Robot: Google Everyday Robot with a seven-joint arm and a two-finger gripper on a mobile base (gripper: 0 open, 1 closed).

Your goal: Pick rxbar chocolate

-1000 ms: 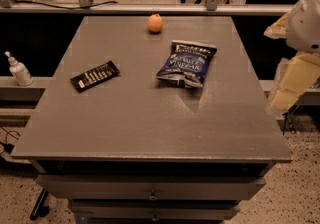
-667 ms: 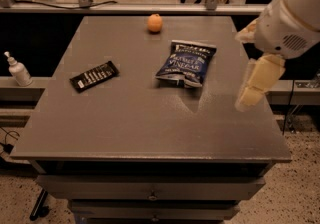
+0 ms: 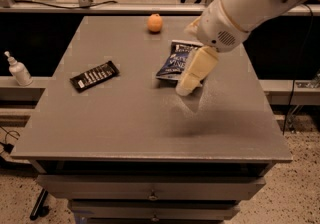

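Approach step is proceeding. The cream gripper (image 3: 184, 86) is hovering beside the crinkled blue chip bag (image 3: 172, 62), grip state open. The flat black-wrapped rxbar chocolate (image 3: 94, 76) is lying well apart on the grey table (image 3: 150, 133), requiring lateral travel, then descent.

Dim overhead light — hand (image 3: 184, 88) above table (image 3: 120, 133) casts soft shadow.
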